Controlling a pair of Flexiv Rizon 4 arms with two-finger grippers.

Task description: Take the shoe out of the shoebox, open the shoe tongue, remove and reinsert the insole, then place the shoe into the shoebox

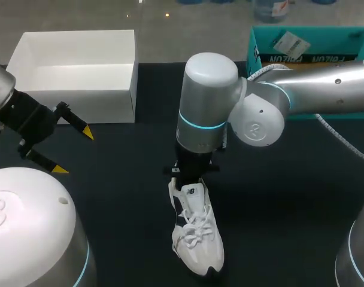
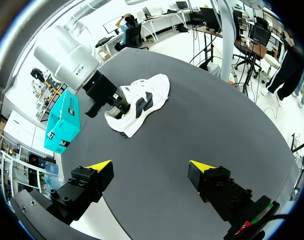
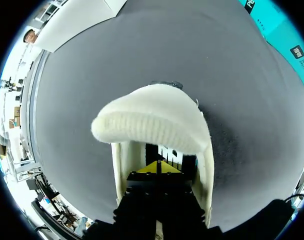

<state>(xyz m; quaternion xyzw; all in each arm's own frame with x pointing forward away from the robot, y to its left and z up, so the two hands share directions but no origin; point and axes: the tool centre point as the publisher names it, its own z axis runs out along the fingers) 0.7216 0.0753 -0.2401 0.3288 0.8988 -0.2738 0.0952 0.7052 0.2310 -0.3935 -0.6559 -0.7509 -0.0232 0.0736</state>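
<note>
A white sneaker (image 1: 197, 239) with a dark side logo lies on the black table, toe toward the front edge. My right gripper (image 1: 185, 181) points down into its heel opening; in the right wrist view its yellow tips (image 3: 157, 168) are pressed together, shut, inside the shoe (image 3: 157, 125) by the padded heel collar. Whether they pinch the insole is hidden. The white shoebox (image 1: 80, 98) stands open at the back left. My left gripper (image 1: 74, 151) hangs open in front of the box with nothing between its fingers. In the left wrist view the shoe (image 2: 139, 102) lies well ahead of the left gripper (image 2: 151, 166).
A teal box (image 1: 308, 42) sits at the back right behind my right arm, also seen as the teal box (image 2: 62, 122) beside the right wrist. My arms' white bases (image 1: 26, 227) fill the front corners. Bare black table lies between the shoe and the white box.
</note>
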